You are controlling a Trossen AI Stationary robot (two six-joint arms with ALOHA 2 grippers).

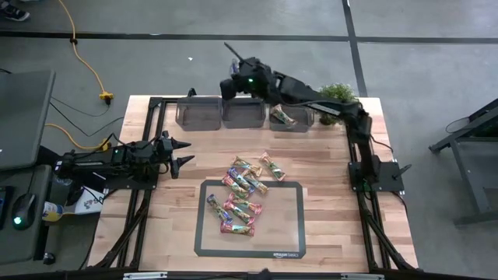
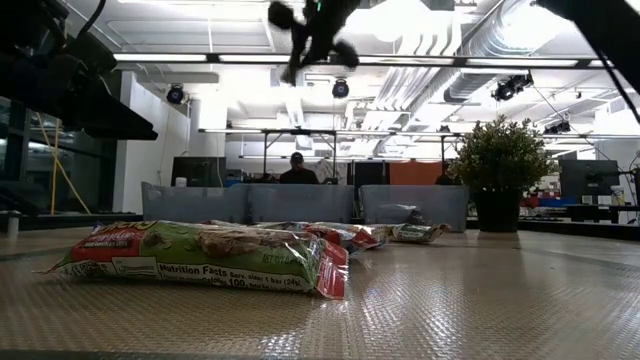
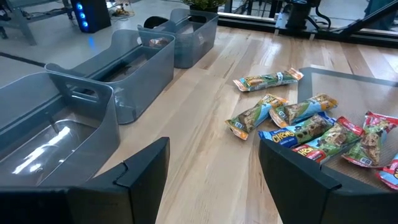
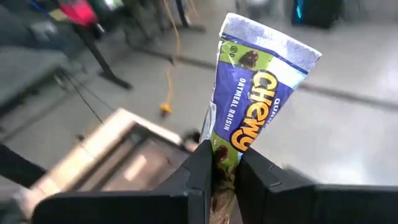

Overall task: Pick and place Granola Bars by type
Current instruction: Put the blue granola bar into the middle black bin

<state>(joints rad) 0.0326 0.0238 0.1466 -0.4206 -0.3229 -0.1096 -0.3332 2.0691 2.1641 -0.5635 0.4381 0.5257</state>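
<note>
Pinching a light, crinkly blue bar [image 4: 258,99] by one end, our right gripper [image 4: 222,168] is hovering above the bins [image 1: 201,115]; our left gripper [image 1: 180,152] is waiting wide, empty.

Bright, even overhead light; ceiling strips [image 2: 200,57] glare in low view. Background behind the right gripper [image 4: 225,163] motion-blurred; shadows soft.

Bar's [image 4: 249,106] lower end behind tool fingers [image 4: 193,180]

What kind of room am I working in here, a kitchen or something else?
Not a kitchen: it looks like a lab or workshop. Exposed ceiling ducts and strip lights overhead, a concrete floor with a yellow extension cord, and a person at a workstation behind the table.
</note>
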